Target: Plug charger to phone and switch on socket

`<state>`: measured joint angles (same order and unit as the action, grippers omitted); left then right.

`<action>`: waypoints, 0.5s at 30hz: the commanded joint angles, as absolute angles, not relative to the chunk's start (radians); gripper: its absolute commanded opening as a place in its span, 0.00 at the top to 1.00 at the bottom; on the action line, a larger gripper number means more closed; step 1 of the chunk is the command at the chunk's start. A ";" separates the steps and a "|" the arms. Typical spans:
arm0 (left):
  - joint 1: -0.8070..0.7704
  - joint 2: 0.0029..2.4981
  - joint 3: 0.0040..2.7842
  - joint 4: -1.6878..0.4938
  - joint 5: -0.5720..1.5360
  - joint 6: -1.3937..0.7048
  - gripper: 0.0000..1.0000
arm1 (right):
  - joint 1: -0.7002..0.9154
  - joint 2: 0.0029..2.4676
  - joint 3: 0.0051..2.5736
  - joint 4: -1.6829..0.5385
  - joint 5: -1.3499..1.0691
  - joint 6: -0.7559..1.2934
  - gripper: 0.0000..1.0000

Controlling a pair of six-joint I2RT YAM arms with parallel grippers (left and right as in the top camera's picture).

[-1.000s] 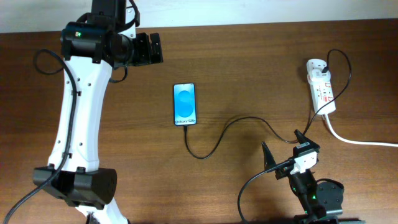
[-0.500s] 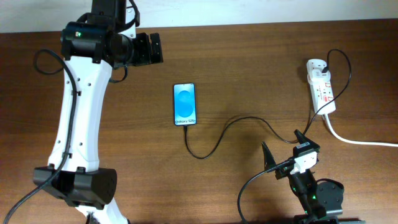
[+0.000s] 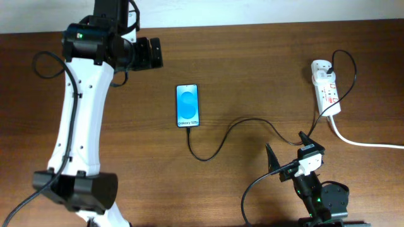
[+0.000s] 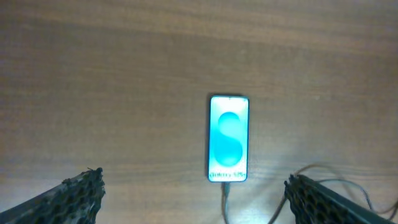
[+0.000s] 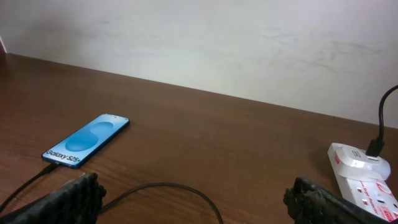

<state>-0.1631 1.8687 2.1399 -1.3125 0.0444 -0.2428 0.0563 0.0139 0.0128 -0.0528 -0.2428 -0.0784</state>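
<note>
Overhead: I see the phone (image 3: 188, 106) flat on the table (image 3: 252, 63), near the middle, screen up and lit blue. The charger cable (image 3: 218, 148) meets the phone's lower edge, loops down, then runs right and up to the power strip (image 3: 326, 87) by the right edge. A white cord (image 3: 363, 142) leaves the strip toward the right. The left gripper (image 3: 151, 53) hangs up-left of the phone, well apart from it. The right gripper (image 3: 285, 145) sits low, just below the cable's middle run, jaws spread.

Left wrist: the phone (image 4: 229, 138) is centred ahead, with the charger cable (image 4: 225, 199) coming off its near end. The left gripper (image 4: 194, 180) is spread wide with nothing between its fingers (image 4: 81, 194).

Right wrist: the phone (image 5: 87, 142) lies far left and the charger cable (image 5: 163, 186) curves across the table in front. The power strip (image 5: 364, 171) is at the right with a black plug (image 5: 375, 147) in it, and a pale wall (image 5: 199, 37) stands behind. The right gripper (image 5: 194, 183) is wide apart, its fingers (image 5: 323, 200) holding nothing. I can't tell the switch position.
</note>
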 commanded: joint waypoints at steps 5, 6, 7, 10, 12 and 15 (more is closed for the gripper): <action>-0.157 1.465 1.651 -0.962 -0.004 -0.196 0.01 | 0.066 0.003 0.006 -0.057 -0.231 -0.071 0.02; -0.156 1.376 1.522 -0.874 -0.004 -0.171 0.01 | 0.066 0.003 0.006 -0.057 -0.231 -0.071 0.02; -0.156 1.328 1.456 -0.831 -0.004 -0.154 0.01 | 0.066 0.003 0.006 -0.057 -0.231 -0.071 0.02; -0.156 1.121 1.192 -0.670 -0.004 -0.072 0.01 | 0.066 0.003 0.006 -0.057 -0.231 -0.071 0.02; -0.156 1.038 1.092 -0.604 -0.004 -0.036 0.01 | 0.066 0.003 0.006 -0.057 -0.231 -0.071 0.02; -0.156 0.904 0.938 -0.496 0.002 0.024 0.01 | 0.066 0.003 0.006 -0.057 -0.231 -0.071 0.02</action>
